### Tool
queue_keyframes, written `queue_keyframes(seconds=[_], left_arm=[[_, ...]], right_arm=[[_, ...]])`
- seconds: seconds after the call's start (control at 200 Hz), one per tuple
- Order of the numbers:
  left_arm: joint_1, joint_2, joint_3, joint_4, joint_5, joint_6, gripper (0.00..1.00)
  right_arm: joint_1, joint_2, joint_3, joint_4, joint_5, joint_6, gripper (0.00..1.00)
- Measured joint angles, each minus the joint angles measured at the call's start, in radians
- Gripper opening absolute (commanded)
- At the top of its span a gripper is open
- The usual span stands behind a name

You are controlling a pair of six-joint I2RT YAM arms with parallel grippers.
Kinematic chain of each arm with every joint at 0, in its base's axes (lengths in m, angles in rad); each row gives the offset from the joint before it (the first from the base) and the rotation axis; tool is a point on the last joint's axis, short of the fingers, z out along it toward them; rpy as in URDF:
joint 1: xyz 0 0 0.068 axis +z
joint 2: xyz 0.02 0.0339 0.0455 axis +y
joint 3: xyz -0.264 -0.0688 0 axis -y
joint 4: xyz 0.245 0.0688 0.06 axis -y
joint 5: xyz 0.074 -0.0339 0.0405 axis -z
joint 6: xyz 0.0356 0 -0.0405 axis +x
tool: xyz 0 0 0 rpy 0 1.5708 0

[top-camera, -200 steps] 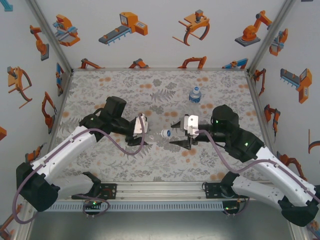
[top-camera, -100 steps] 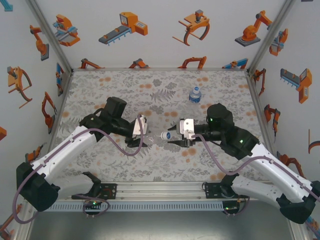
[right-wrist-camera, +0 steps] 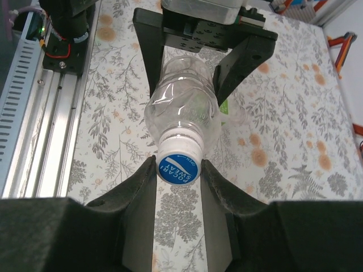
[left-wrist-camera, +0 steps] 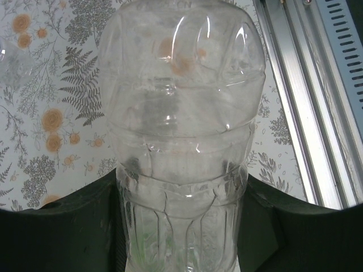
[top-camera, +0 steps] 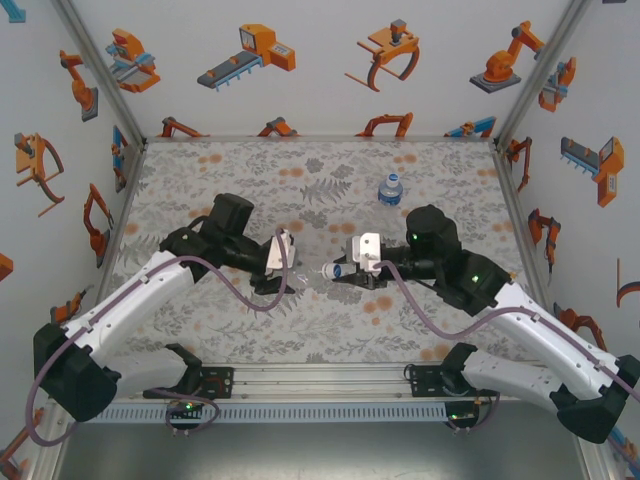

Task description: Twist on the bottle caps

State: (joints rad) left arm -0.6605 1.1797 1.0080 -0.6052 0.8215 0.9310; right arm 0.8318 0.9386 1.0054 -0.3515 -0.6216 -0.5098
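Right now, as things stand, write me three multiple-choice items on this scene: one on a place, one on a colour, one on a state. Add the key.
1. Where is the labelled bottle?
A. Upright on the far part of the table.
B. Lying by the near rail.
C. In a gripper.

2. What colour is the top of the cap between the right gripper's fingers?
A. Red.
B. Blue.
C. Green.

3. How is the clear bottle in the left gripper?
A. Standing on the table.
B. Held on its side, neck toward the right gripper.
C. Dropped, lying loose.

Key:
1 A, it stands beyond both arms.
2 B, the right wrist view shows a blue disc with white lettering.
3 B, the left fingers clamp its body while the cap end faces the right gripper.
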Motion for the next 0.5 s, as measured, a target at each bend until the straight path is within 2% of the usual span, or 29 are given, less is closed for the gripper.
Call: queue_keyframes(seconds=[0.145,0.31,0.501], left_arm=[[0.003,0.003,0.000,0.007,-0.034,-0.011,0.00],[0.017,0.006,0.000,0.005,-0.088,-0.019,0.00],[0.025,0.010,-0.001,0.018,-0.134,-0.046,0.00]], right_arm=[[0.000,0.000,-0.026,0.042,0.069,0.206,0.00],[0.000,0.004,-0.098,0.169,0.198,0.640,0.00],[0.000,0.034,-0.105,0.163,0.373,1.187,0.00]])
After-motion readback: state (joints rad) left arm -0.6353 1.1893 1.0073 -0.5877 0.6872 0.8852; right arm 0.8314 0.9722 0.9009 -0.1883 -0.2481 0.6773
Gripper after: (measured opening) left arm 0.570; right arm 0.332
